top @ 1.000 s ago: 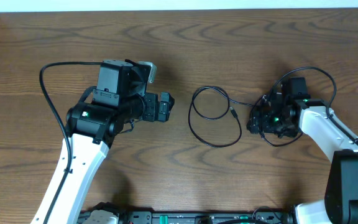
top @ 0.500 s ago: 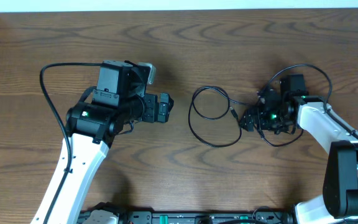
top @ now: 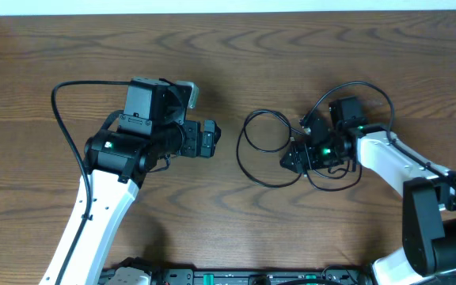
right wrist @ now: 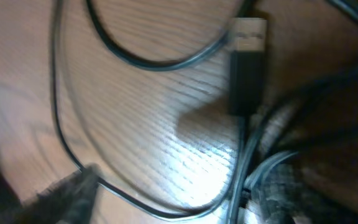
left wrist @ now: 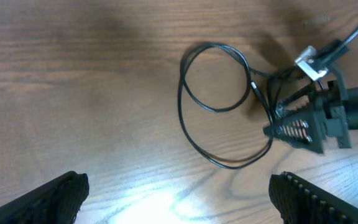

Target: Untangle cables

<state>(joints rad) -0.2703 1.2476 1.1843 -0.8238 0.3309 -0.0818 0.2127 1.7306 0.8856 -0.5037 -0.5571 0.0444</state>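
Lying flat at the middle of the worktop [top: 212, 55], the black cord [top: 278, 184] sits between the two arms; it is a thin, round, smooth-jacketed line with a slight sheen. It forms two overlapping loops: a smaller, near-circular loop on the far side and a wider, open curve sweeping toward the near edge; taken together, the coil is somewhat longer from far to near than from side to side. The worktop is brown wood-grain board with long wavy figure; lamp glare shows on it in both wrist views.

One end carries a small plug [right wrist: 247, 68]; its body is a black, matte, rectangular block with a silvery metal tip. In the right wrist view the plug's long axis runs from top to bottom, metal tip toward the top; the cord [right wrist: 148, 65] arcs past just left of it; that view is blurred.

The right jaws stand apart at the right-hand edge of the coil, low over the worktop, with a strand of cord passing between them; no clamp on it is visible. The left jaws are wide open, holding nothing, well apart from the coil on its left side; the left wrist view shows the cord [left wrist: 229, 165] ahead of them, partly hidden by the right gripper.
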